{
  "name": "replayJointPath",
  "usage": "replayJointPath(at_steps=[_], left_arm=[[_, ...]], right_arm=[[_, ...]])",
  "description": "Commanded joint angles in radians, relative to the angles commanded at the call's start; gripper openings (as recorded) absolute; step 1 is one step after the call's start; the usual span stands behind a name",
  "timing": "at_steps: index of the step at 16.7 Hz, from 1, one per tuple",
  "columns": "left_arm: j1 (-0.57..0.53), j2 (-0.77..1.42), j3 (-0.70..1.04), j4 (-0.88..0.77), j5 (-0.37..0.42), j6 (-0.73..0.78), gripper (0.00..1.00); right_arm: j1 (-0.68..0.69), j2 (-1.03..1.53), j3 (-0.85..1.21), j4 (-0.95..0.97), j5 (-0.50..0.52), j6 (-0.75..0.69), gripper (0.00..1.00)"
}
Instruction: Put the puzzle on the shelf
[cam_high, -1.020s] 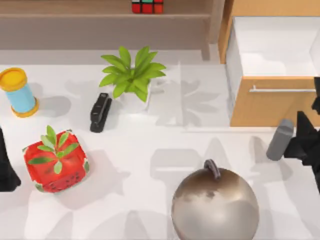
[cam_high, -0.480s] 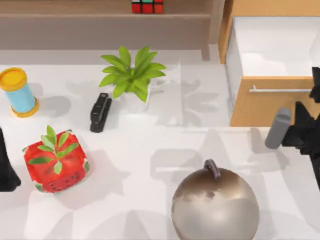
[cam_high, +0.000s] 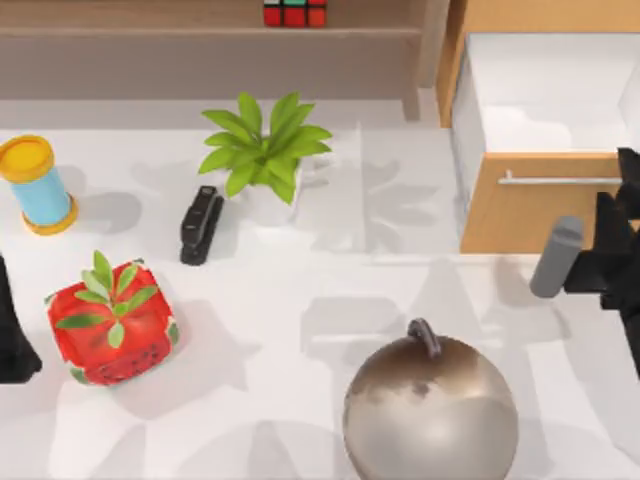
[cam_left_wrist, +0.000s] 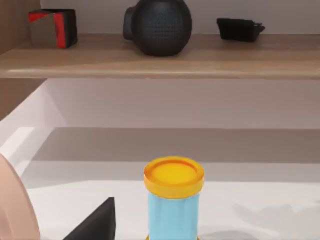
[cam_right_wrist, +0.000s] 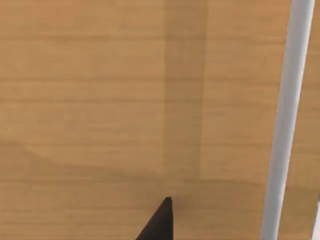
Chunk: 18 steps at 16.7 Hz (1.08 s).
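We see light, matt wood grain on the shelf (cam_high: 200, 32), and a warmer orange-tan wood with a smooth satin face on the drawer cabinet (cam_right_wrist: 100, 100), just ahead of our right gripper (cam_high: 600, 255); its bar handle (cam_right_wrist: 282, 125) looks like brushed silver metal. The sphere (cam_high: 430, 405) has a glossy, mottled metallic sheen. The bottle (cam_left_wrist: 173, 200), before our left wrist, looks like smooth plastic. The table (cam_high: 300, 290) is smooth matt white.
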Motion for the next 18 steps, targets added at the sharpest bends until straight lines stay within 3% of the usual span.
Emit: replayJointPath(at_steps=[6, 18], left_arm=[[0.0, 0.0, 0.0, 0.0, 0.0, 0.0, 1.0], [0.0, 0.0, 0.0, 0.0, 0.0, 0.0, 1.0]], right_arm=[[0.0, 0.0, 0.0, 0.0, 0.0, 0.0, 0.02], [-0.008, 0.013, 0.033, -0.026, -0.009, 0.003, 0.0]])
